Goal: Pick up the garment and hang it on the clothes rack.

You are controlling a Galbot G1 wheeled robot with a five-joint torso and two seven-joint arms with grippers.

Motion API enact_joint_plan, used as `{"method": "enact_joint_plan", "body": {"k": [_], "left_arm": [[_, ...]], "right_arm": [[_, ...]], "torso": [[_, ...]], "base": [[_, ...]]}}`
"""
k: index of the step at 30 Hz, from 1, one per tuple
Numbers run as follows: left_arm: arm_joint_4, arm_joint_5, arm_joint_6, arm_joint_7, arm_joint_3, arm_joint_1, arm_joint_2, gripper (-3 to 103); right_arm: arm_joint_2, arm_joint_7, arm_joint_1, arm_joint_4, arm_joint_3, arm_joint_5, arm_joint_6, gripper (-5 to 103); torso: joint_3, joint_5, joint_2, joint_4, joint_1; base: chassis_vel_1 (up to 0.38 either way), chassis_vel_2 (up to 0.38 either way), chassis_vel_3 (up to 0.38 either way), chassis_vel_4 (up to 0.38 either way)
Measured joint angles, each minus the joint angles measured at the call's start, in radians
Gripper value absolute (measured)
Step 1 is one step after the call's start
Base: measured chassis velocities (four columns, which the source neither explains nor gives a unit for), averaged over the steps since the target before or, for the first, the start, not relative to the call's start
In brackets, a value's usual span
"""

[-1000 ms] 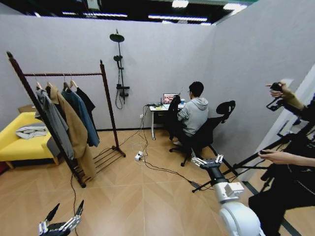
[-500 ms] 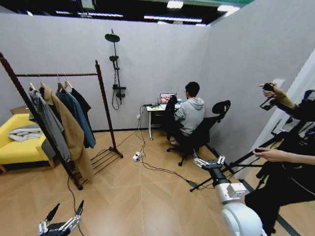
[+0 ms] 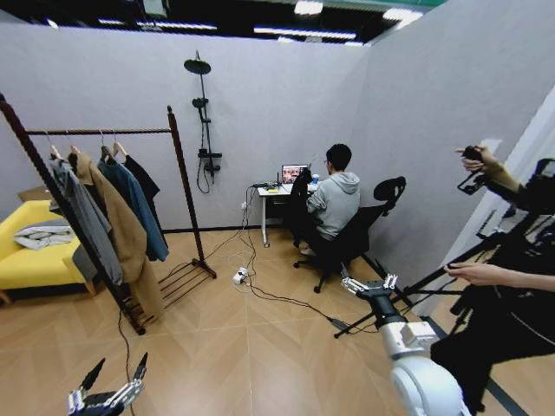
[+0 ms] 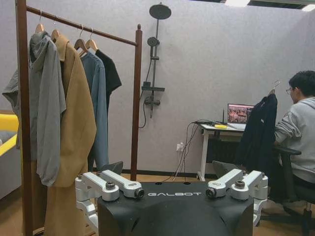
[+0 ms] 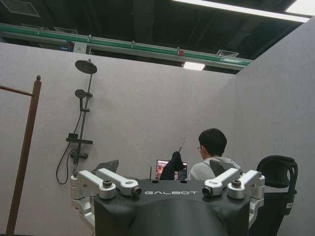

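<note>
**A:** quick q, where's the garment (image 3: 301, 198) rn? on the clothes rack (image 3: 183, 182) or nah

**B:** nah, not on it. It's the black jacket held up by the seated man, right up against the end of the small white table (image 3: 271, 191) w/ the laptop (image 3: 296, 172) on it. The left wrist cam shows it hanging straight down and the metal hook poking up above the collar. The rack is well apart from it, over on the robot's left

**A:** what's on the rack then

**B:** 4 things on hangers along the rail: grey hoodie (image 3: 87, 221) nearest the cam, then long tan coat (image 3: 121, 227), teal jacket (image 3: 144, 212), and a black top (image 3: 149, 180) at the far end. Yellow sofa (image 3: 26, 264) behind it

**A:** and the arms?

**B:** left gripper (image 3: 115, 371) sits low at the bottom left of the head cam, over the wood floor (image 3: 251, 347), jaws spread, nothing in them. Right gripper (image 3: 367, 282) is out front on the right, pointing twd the table, jaws also spread and empty. Both far from the jacket, neither touching anything afaict
</note>
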Motion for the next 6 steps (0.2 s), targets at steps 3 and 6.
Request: {"method": "enact_joint_plan", "body": {"k": [3, 6], "left_arm": [[0.0, 0.0, 0.0, 0.0, 0.0, 0.0, 0.0, 100], [0.0, 0.0, 0.0, 0.0, 0.0, 0.0, 0.0, 100]], "right_arm": [[0.0, 0.0, -0.002, 0.002, 0.0, 0.0, 0.0, 100], [0.0, -0.001, -0.003, 0.003, 0.001, 0.0, 0.0, 100]], "torso": [[0.0, 0.0, 0.0, 0.0, 0.0], [0.0, 0.0, 0.0, 0.0, 0.0]], "base": [[0.0, 0.0, 0.0, 0.0], [0.0, 0.0, 0.0, 0.0]]}}
